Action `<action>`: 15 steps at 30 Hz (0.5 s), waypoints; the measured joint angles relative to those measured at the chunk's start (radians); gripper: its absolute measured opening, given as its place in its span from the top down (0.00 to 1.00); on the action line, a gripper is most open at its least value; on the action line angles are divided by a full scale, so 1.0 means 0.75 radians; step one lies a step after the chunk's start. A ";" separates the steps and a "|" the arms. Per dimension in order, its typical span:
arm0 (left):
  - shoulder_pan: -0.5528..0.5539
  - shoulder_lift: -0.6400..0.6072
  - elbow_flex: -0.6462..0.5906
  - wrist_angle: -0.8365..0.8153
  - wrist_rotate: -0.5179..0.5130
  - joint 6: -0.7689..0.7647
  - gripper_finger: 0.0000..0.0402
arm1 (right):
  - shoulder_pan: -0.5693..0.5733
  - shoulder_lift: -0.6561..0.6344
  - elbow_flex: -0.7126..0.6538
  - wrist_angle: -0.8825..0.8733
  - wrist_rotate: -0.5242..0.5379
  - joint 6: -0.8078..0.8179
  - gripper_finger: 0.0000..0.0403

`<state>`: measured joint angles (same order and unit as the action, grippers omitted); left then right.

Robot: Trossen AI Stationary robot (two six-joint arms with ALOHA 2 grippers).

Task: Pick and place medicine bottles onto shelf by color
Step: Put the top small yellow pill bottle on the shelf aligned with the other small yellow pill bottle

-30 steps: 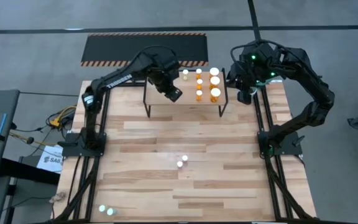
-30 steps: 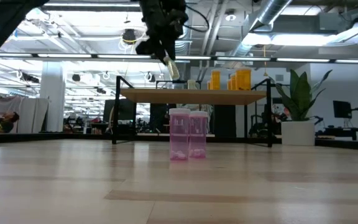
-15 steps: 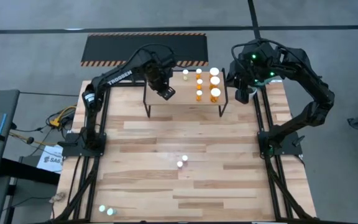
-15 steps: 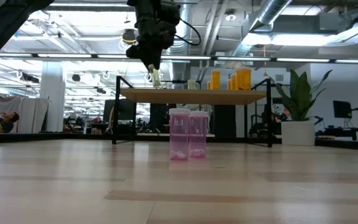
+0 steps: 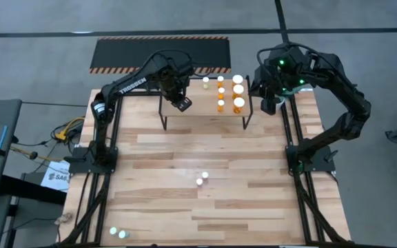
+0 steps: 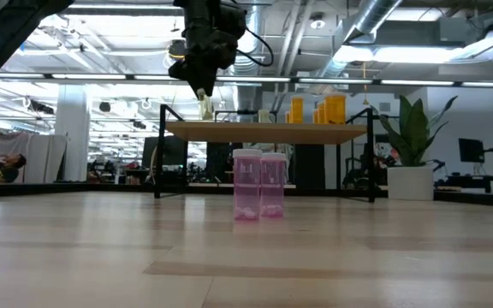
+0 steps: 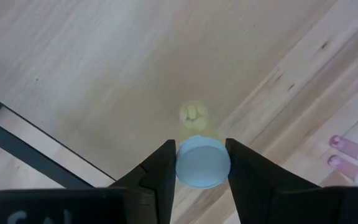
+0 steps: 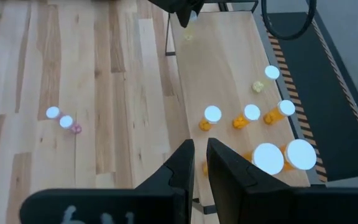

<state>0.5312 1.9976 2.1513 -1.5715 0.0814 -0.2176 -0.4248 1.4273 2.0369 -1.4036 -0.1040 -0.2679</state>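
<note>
The shelf (image 5: 205, 109) stands at the table's far edge, with several orange bottles (image 5: 238, 105) and one pale yellowish bottle (image 5: 205, 81) standing on it. My left gripper (image 5: 180, 103) is over the shelf's left part, shut on a pale yellow-green bottle (image 6: 206, 107) with a white cap (image 7: 202, 163). Two pink bottles (image 6: 259, 184) stand mid-table. Two greenish bottles (image 5: 117, 233) stand at the near left corner. My right gripper (image 5: 269, 105) waits empty and nearly shut off the shelf's right end. My left gripper pinches the bottle's white cap (image 7: 180, 163) by its two sides between the two fingers (image 7: 160, 171). The fingers come from above, pointing down. The bottle hangs upright below them, its base a little above the shelf top (image 6: 229, 130).
The shelf's left half (image 7: 92, 74) is bare wood. A white pot with a green plant (image 6: 409, 175) stands beyond the shelf's right end. A black mat with striped edges (image 5: 160, 54) lies on the floor behind the table.
My left gripper has carried the yellow-green bottle toward the table's left edge along the shelf and slightly down. The bottle, tilted a second ago, now hangs nearly upright.
</note>
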 joint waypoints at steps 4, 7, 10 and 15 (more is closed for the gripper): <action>0.001 0.000 0.000 0.000 0.015 0.000 0.72 | 0.000 0.000 0.000 -0.002 -0.001 -0.002 0.84; 0.005 0.000 0.000 0.000 0.030 0.005 0.72 | 0.000 0.001 0.000 -0.002 -0.001 -0.003 0.84; 0.008 0.000 0.000 0.001 0.036 0.029 0.72 | 0.000 0.001 0.000 -0.002 -0.001 -0.005 0.84; 0.008 0.000 0.000 0.001 0.010 0.031 0.72 | 0.000 0.001 0.000 -0.002 -0.001 -0.015 0.84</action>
<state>0.5373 1.9976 2.1513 -1.5711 0.0892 -0.1944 -0.4248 1.4277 2.0369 -1.4052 -0.1043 -0.2794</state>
